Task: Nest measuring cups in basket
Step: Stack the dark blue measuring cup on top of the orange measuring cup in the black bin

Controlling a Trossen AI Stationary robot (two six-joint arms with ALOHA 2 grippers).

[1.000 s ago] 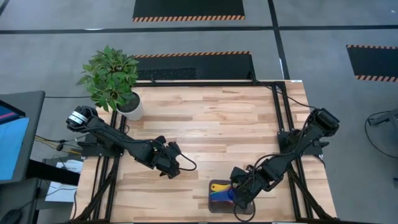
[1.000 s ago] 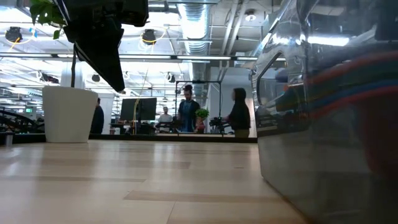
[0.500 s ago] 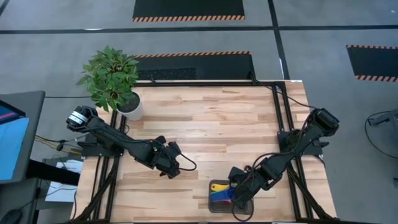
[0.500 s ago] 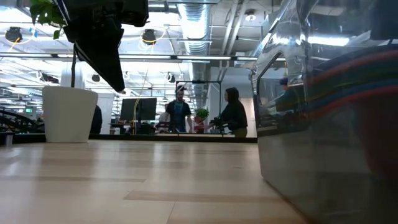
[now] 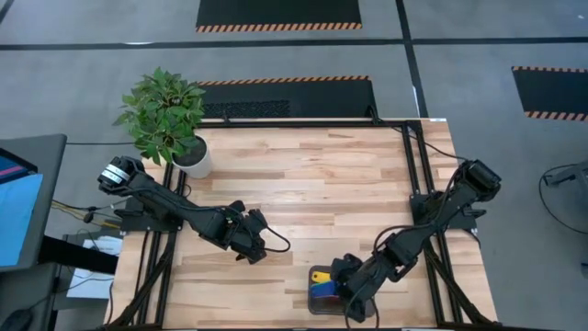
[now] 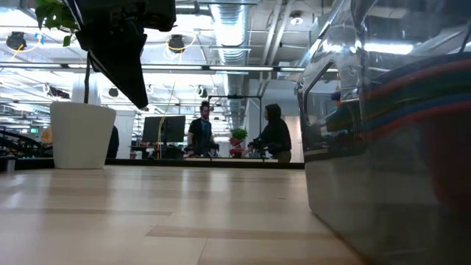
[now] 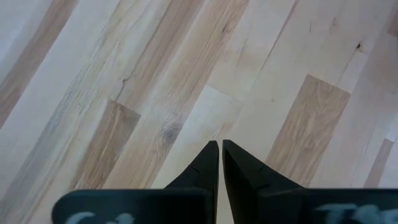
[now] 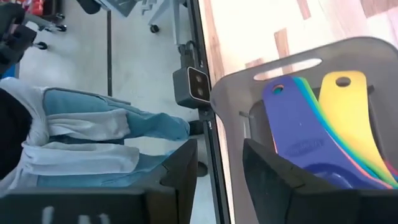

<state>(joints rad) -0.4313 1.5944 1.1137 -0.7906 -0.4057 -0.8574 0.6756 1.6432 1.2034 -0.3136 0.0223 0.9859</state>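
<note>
The grey see-through basket (image 5: 317, 292) stands at the table's near edge, right of the middle, and fills the right of the low view (image 6: 383, 147). The measuring cups (image 5: 323, 287) lie nested inside it, a blue handle (image 8: 292, 124) and a yellow one (image 8: 348, 118) on top of the fanned handles. My right gripper (image 8: 219, 149) hangs open just over the basket's near end, one finger toward the cups and the other past the wall (image 8: 230, 102); no touch shows. My left gripper (image 7: 220, 146) is shut over bare wood at the table's left middle (image 5: 255, 248).
A potted plant (image 5: 165, 115) in a white pot (image 6: 81, 136) stands at the far left corner. A small camera (image 8: 198, 84) sits at the table's near edge by the basket. A person's leg (image 8: 93, 137) shows beyond that edge. People stand in the room behind (image 6: 272, 132).
My right gripper has tipped upward, rolled a little and risen slightly over the basket. The basket has stayed where it was, but the nested cups have shifted a little inside it. My left gripper has kept still.
</note>
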